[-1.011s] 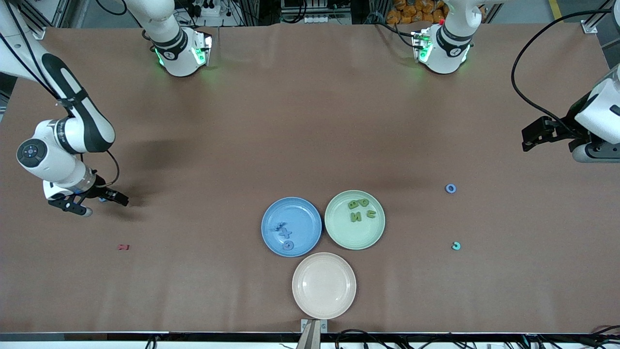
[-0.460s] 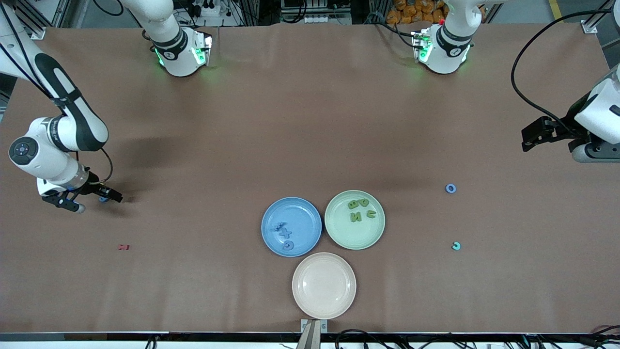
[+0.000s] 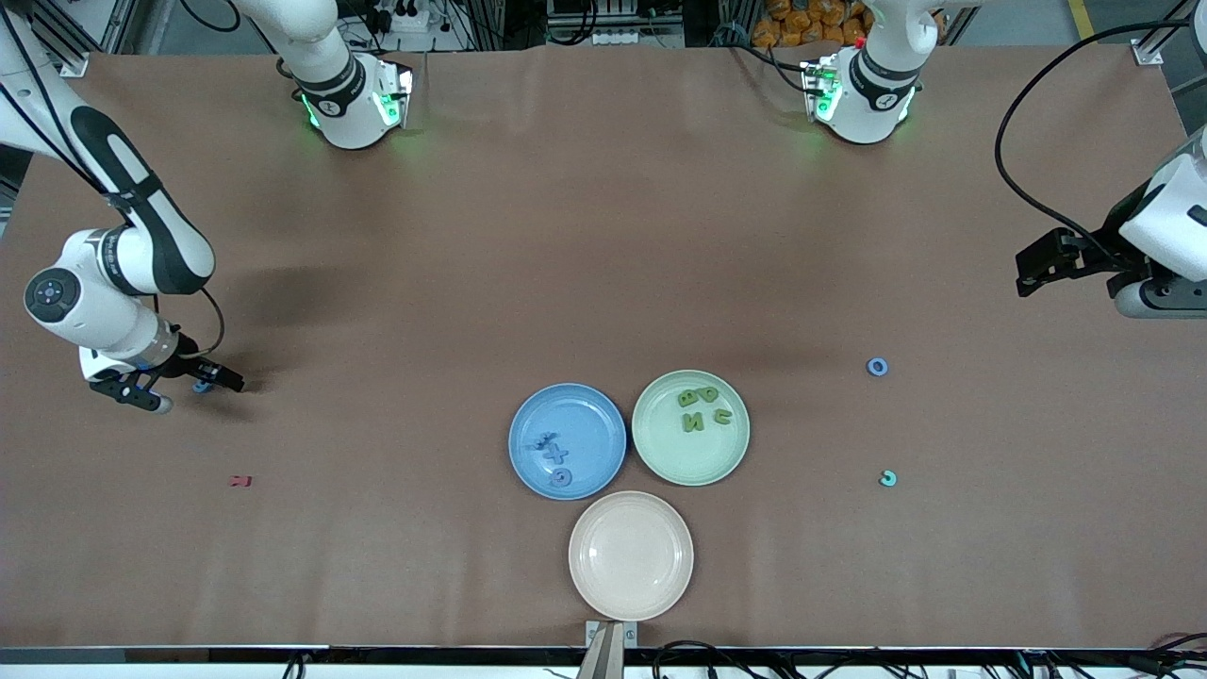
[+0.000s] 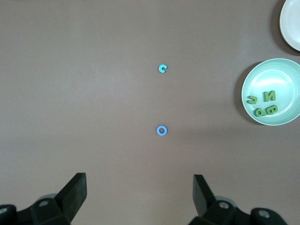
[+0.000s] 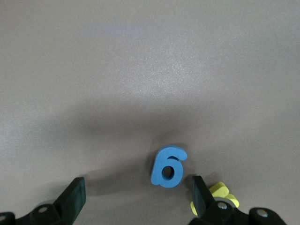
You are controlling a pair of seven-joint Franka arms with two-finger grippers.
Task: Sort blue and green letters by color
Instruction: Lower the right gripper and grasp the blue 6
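My right gripper (image 3: 184,387) is open and low over the table near the right arm's end. A blue 6 (image 5: 168,168) lies flat between its fingers, close to one fingertip (image 5: 200,194); it also shows in the front view (image 3: 201,386). My left gripper (image 4: 139,194) is open and empty, held high at the left arm's end (image 3: 1033,269). A blue ring letter (image 3: 878,367) (image 4: 161,131) and a teal c (image 3: 887,478) (image 4: 162,69) lie loose on the table. Blue letters (image 3: 552,453) lie on the blue plate (image 3: 589,415). Green letters (image 3: 700,407) (image 4: 265,103) lie on the green plate (image 3: 731,453) (image 4: 281,75).
An empty beige plate (image 3: 630,554) (image 4: 291,21) sits nearest the front camera, close to the blue plate. A tiny dark red letter (image 3: 241,481) lies nearer the camera than my right gripper. A yellow letter (image 5: 220,194) lies beside the 6, partly hidden by the finger.
My right gripper shifted a little toward the table's end, then back, staying low round the blue 6. The left arm has not moved.
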